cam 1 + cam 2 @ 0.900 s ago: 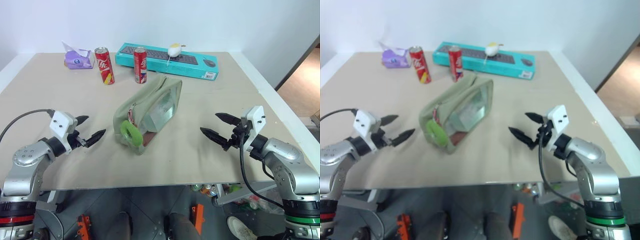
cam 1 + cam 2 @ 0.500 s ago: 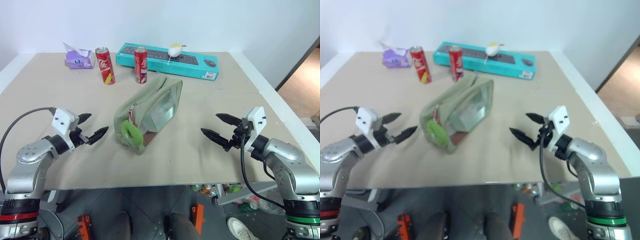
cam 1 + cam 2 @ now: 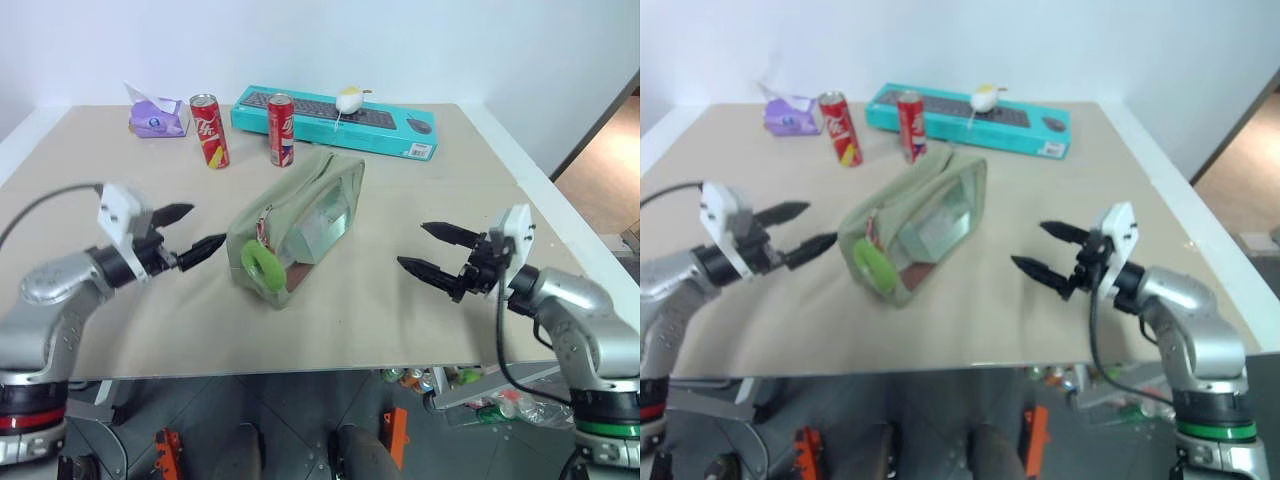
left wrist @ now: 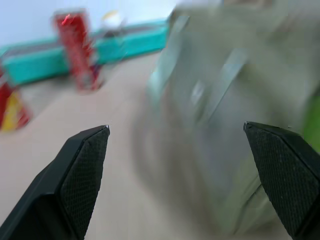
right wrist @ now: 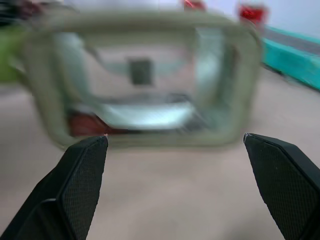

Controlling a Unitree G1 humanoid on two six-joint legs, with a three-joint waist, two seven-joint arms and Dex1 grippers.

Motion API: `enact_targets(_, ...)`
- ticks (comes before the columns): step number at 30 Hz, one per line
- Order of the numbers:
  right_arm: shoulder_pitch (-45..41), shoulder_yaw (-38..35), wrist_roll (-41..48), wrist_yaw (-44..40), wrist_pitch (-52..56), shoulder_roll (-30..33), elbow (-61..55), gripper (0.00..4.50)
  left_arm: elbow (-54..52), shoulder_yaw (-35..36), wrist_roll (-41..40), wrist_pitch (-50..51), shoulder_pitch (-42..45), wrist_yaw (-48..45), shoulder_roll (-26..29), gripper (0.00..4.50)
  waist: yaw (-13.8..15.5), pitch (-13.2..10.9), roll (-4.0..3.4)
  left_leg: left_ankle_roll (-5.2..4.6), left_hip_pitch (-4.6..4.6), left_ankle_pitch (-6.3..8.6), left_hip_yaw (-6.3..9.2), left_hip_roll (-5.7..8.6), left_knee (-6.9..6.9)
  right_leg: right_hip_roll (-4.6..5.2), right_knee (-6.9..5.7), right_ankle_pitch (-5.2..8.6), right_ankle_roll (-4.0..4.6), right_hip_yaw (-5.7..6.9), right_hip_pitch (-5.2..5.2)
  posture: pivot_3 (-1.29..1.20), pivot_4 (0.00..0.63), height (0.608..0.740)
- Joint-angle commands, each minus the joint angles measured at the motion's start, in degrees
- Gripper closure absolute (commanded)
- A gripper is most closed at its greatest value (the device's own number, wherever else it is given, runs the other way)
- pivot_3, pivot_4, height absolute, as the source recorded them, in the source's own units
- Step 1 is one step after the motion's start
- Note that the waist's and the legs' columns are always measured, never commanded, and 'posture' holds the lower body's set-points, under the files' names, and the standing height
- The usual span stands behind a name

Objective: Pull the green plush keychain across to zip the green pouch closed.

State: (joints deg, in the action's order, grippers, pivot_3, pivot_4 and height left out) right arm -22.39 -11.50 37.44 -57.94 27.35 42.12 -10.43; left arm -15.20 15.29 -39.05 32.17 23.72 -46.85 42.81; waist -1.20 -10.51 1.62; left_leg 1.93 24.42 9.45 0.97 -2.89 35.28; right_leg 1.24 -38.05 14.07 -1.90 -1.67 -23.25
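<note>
The green pouch (image 3: 300,225) lies slantwise in the middle of the table, its clear window facing right. The green plush keychain (image 3: 262,267) hangs at its near end, by the zipper. My left gripper (image 3: 190,232) is open, just left of the pouch's near end and a little above the table. On the pouch's right, well apart from it, my right gripper (image 3: 428,252) is open and points at the window. The right wrist view faces the window of the pouch (image 5: 145,75) between that gripper's spread fingers (image 5: 82,165).
Two red soda cans (image 3: 209,130) (image 3: 281,129) stand behind the pouch. A teal keyboard box (image 3: 335,121) with a small yellow-white toy (image 3: 348,100) lies at the back. A purple packet (image 3: 157,115) sits at the back left. The table edge (image 3: 300,370) runs near my arms.
My left gripper has risen and moved right, closing in on the pouch's near end. My right gripper has shifted slightly up and toward the pouch. The pouch has stayed put.
</note>
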Motion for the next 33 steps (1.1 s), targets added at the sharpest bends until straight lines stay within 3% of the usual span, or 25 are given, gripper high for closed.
enact_targets(1, -3.6, -0.5, 4.4, -4.7, 3.4, 3.2, -2.2, 0.00, -3.9, 0.1, -4.9, 5.0, 2.2, -1.0, 1.8, 0.04, 0.0, 0.0, 0.00, -0.02, -0.02, 0.02, 0.00, 0.00, 0.00, 0.00, 0.00, 0.03, -0.02, 0.00, 0.03, 0.00, 0.150, 0.740)
enact_targets(6, -9.1, 1.9, 3.1, -5.8, 3.9, 3.8, -1.7, 0.00, -5.2, -4.0, -4.1, 5.9, 2.3, -1.2, 0.7, 0.04, 0.0, 0.0, 0.00, -0.03, -0.01, 0.04, 0.01, 0.01, -0.03, -0.03, -0.01, 0.07, -0.01, -0.01, -0.02, 0.00, 0.150, 0.740)
enact_targets(16, -7.3, 1.6, 1.0, -4.4, 3.0, 3.7, -2.6, 0.00, -1.5, -3.7, -1.7, 5.1, 1.1, 0.7, -1.1, 0.04, 0.0, 0.0, 0.00, -0.02, 0.06, 0.04, 0.03, 0.01, -0.01, -0.03, -0.01, 0.08, -0.01, 0.01, -0.06, 0.00, 0.150, 0.740)
enact_targets(22, -7.2, 1.6, -0.1, -4.0, 2.5, 3.9, -2.3, 0.00, 1.1, -5.9, 0.5, 2.9, 2.5, 0.1, -2.6, 1.76, 0.0, 0.0, 0.00, -0.02, 0.04, 0.04, 0.04, 0.00, 0.01, -0.04, -0.01, 0.04, 0.02, 0.01, -0.05, 0.00, 0.150, 0.740)
enact_targets(24, -7.2, 1.6, -0.3, -3.8, 2.4, 3.9, -2.2, 0.00, 2.0, -6.6, 1.2, 2.2, 3.3, 0.0, -3.4, 2.70, 0.0, 0.0, 0.00, -0.02, 0.05, 0.04, 0.04, 0.00, 0.02, -0.04, -0.01, 0.02, 0.00, 0.01, -0.04, 0.00, 0.150, 0.740)
enact_targets(29, -6.7, 1.4, -0.7, -3.6, 2.3, 3.9, -2.4, 0.00, 3.4, -7.5, 2.6, 0.9, 4.8, -0.7, -4.5, 4.25, 0.0, 0.0, 0.00, -0.02, 0.06, 0.04, 0.04, 0.01, 0.03, -0.03, -0.01, 0.01, -0.01, 0.01, -0.04, 0.00, 0.150, 0.740)
enact_targets(30, -6.5, 1.4, -0.7, -3.6, 2.2, 3.9, -2.4, 0.00, 3.7, -7.6, 2.8, 0.6, 5.1, -0.9, -4.6, 4.49, 0.0, 0.0, 0.00, -0.02, 0.06, 0.04, 0.04, 0.01, 0.03, -0.04, -0.01, 0.01, -0.01, 0.01, -0.04, 0.00, 0.150, 0.740)
enact_targets(33, -6.3, 1.4, -0.9, -3.4, 1.9, 3.9, -2.4, 0.00, 4.3, -7.7, 3.4, -0.5, 6.0, -1.9, -4.9, 4.49, 0.0, 0.0, 0.00, -0.02, 0.07, 0.04, 0.04, 0.01, 0.03, -0.03, -0.01, 0.01, -0.02, 0.01, -0.04, 0.00, 0.150, 0.740)
